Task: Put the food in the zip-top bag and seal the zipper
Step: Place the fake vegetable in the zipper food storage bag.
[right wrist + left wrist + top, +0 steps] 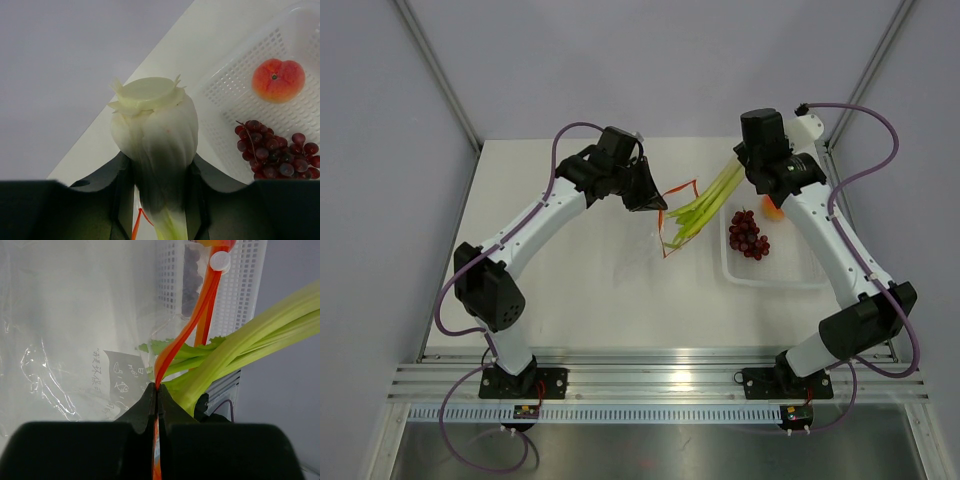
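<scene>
The zip-top bag (655,245) hangs crinkled over the table's middle, and my left gripper (646,196) (157,390) is shut on its orange-red zipper (186,334) (681,190). The strip's white slider (220,261) sits at its far end. Pale-green vegetable stalks (705,208) (250,342) slant leaf-end first into the bag's mouth. My right gripper (748,165) (159,160) is shut on their white root end (155,117). Dark red grapes (748,233) (275,155) and the orange-pink fruit (278,80) (773,211) lie in the tray.
A rigid clear perforated tray (790,270) (225,95) (245,285) sits on the table at the right, under my right arm. Grey walls close in the back and sides. A metal rail (650,385) runs along the near edge.
</scene>
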